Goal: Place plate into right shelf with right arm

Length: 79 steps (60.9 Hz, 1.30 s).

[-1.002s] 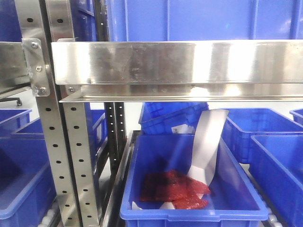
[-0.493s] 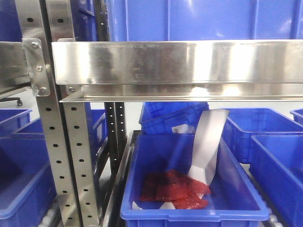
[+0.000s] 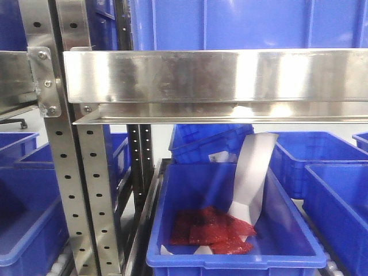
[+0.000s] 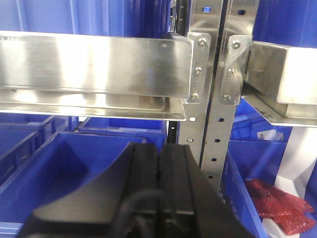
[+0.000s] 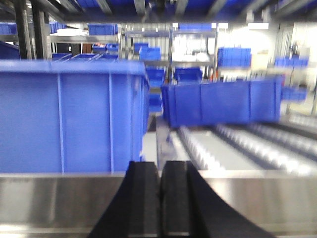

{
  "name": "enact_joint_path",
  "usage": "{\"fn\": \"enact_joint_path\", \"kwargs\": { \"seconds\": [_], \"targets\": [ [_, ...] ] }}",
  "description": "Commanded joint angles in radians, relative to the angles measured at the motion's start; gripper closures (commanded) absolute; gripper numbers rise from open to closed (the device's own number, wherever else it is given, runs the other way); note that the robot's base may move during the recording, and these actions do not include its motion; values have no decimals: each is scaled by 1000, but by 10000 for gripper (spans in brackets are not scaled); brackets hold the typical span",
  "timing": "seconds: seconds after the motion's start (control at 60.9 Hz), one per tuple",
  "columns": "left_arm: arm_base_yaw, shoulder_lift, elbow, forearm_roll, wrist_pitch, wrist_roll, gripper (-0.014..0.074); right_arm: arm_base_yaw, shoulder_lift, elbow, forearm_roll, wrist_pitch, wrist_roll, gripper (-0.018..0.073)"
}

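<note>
The plate is out of view in every frame. The right shelf point(image 3: 218, 75) is a shiny steel rack with a broad front rail and perforated uprights; it fills the front view. In the left wrist view its rail point(image 4: 292, 74) shows at the right edge. My left gripper point(image 4: 160, 146) is shut with nothing in it and hangs above a blue bin in front of the upright. My right gripper point(image 5: 160, 163) is also shut and empty. It sits just in front of a steel rail point(image 5: 247, 198), level with the roller shelf behind it.
A blue bin point(image 3: 230, 256) below the rail holds red packets point(image 3: 213, 230) and a curled white sheet point(image 3: 250, 178). More blue bins point(image 5: 69, 119) stand on the rollers point(image 5: 233, 148) and on both sides. The perforated upright point(image 4: 218, 114) stands close to the left gripper.
</note>
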Motion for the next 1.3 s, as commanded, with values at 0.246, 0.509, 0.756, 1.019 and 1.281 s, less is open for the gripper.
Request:
{"fn": "enact_joint_path", "kwargs": {
  "seconds": [0.246, 0.509, 0.756, 1.019, 1.281],
  "targets": [
    [-2, -10, 10, -8, -90, -7, 724, 59, -76, 81, 64, -80, -186, 510],
    [-2, -10, 10, -8, -90, -7, 724, 67, -122, 154, 64, -90, -186, 510],
    [-2, -10, 10, -8, -90, -7, 724, 67, -139, 154, 64, -103, -169, 510],
    [-2, -10, 10, -8, -90, -7, 724, 67, -139, 154, -53, -41, -18, 510],
    [-2, -10, 10, -8, -90, -7, 724, 67, -139, 154, -58, -49, -19, 510]
  ]
}}
